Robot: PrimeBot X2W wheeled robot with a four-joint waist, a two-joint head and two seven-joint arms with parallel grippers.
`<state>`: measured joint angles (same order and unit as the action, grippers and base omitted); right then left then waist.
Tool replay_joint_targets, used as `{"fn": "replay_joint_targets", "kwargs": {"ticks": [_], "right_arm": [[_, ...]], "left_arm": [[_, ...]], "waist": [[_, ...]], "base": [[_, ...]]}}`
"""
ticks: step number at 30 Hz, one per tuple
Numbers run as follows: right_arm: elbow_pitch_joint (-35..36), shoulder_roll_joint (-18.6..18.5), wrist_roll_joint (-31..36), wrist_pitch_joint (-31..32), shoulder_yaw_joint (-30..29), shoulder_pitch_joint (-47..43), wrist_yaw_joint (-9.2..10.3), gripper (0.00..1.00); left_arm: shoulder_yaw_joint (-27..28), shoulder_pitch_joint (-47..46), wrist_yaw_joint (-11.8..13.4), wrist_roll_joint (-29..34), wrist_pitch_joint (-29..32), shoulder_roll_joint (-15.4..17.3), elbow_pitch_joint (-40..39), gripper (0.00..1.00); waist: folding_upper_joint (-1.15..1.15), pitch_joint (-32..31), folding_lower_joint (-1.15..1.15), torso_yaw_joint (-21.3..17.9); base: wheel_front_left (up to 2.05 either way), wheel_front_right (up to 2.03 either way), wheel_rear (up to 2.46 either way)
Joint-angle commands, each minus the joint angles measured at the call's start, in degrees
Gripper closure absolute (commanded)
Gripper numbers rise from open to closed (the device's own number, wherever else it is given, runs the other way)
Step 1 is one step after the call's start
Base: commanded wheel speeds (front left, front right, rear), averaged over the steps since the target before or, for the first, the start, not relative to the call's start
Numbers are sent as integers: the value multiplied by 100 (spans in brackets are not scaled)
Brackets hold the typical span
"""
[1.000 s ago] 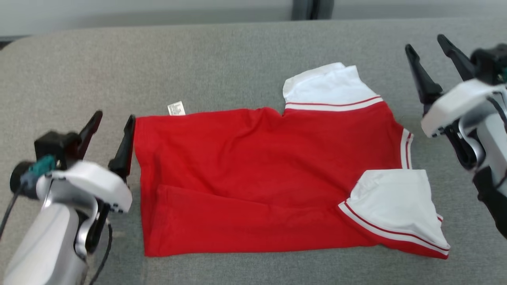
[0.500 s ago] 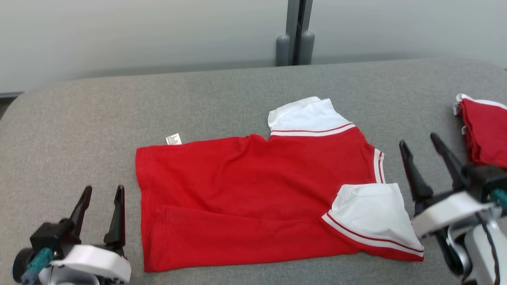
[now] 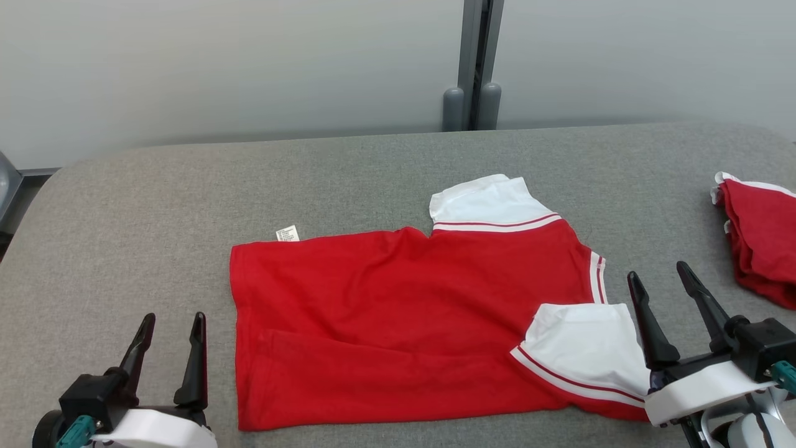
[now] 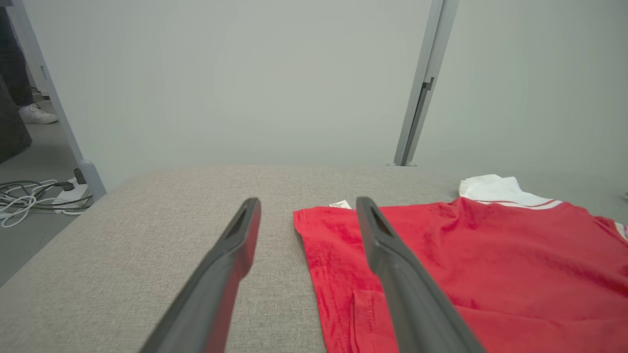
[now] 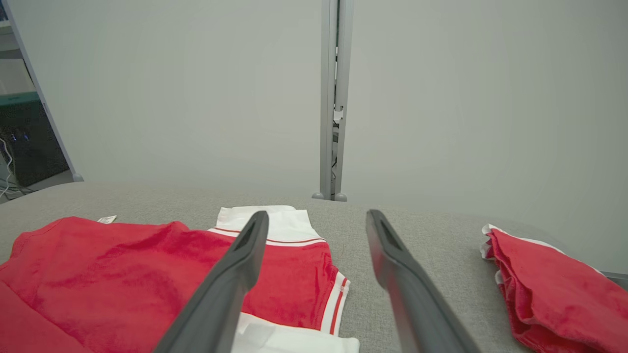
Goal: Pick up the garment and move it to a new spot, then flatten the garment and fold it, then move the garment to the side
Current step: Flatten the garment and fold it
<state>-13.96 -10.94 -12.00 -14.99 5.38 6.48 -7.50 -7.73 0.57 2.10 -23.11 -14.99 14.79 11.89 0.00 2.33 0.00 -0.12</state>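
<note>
The garment [image 3: 398,317] is a red shirt with white, red-striped sleeves, lying spread flat in the middle of the grey padded table [image 3: 155,205]. One long side is folded over. A small white tag [image 3: 287,234] sticks out at its far left corner. My left gripper [image 3: 172,323] stands open at the lower left, just left of the shirt's hem and apart from it. My right gripper [image 3: 658,279] is open at the lower right, beside the near white sleeve [image 3: 584,345]. The wrist views show the garment [image 4: 490,264] [image 5: 122,274] beyond empty fingers.
A second red garment [image 3: 762,233] lies folded at the table's right edge, also in the right wrist view [image 5: 554,299]. A grey partition with a post [image 3: 476,62] stands behind the table. Cables [image 4: 34,196] lie on the floor off the left end.
The head camera has tilted up, bringing the wall and the second garment into view. Both grippers have drawn back toward the table's near edge, staying open. The garment lies as before.
</note>
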Motion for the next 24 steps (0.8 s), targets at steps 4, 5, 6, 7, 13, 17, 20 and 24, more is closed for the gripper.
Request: {"fn": "replay_joint_targets", "kwargs": {"ticks": [4, 5, 6, 7, 13, 17, 20, 24], "right_arm": [[49, 49, 37, 50, -25, 105, 1, 0], [48, 55, 19, 103, -7, 176, 1, 0], [37, 63, -34, 178, 21, 255, 1, 0], [30, 86, -138, 275, 81, 365, 1, 0], [-241, -89, -399, 1088, 433, 1566, 1, 0], [-774, -157, -290, 1586, 666, 2593, 1, 0], [-1309, -137, -259, 1874, 874, 3186, 0, 0], [-2017, -104, -308, 2105, 1089, 3797, 1, 0]], "left_arm": [[28, -259, -110, 143, -22, -45, 54, 0], [25, -315, -139, 151, -22, -50, 74, 0], [15, -385, -162, 147, -22, -50, 112, 0], [4, -482, -197, 155, -23, -34, 140, 0], [-185, -1420, -338, 134, 535, -7, 424, 0], [-362, -2182, -400, 185, 1030, 9, 784, 0], [-494, -2613, -449, 181, 1407, -49, 1160, 0], [-649, -3079, -522, 203, 1780, -97, 1532, 0]], "waist": [[0, 128, 0, -10], [0, 189, 0, -17], [0, 266, 0, -26], [0, 364, 0, -37], [0, 1116, 0, 4], [0, 1513, 0, 139], [0, 1675, 0, 269], [0, 1871, 0, 425]], "base": [[0, 0, 0], [0, 0, 0], [0, 0, 0], [0, 0, 0], [0, 0, 0], [0, 0, 0], [0, 0, 0], [0, 0, 0]]}}
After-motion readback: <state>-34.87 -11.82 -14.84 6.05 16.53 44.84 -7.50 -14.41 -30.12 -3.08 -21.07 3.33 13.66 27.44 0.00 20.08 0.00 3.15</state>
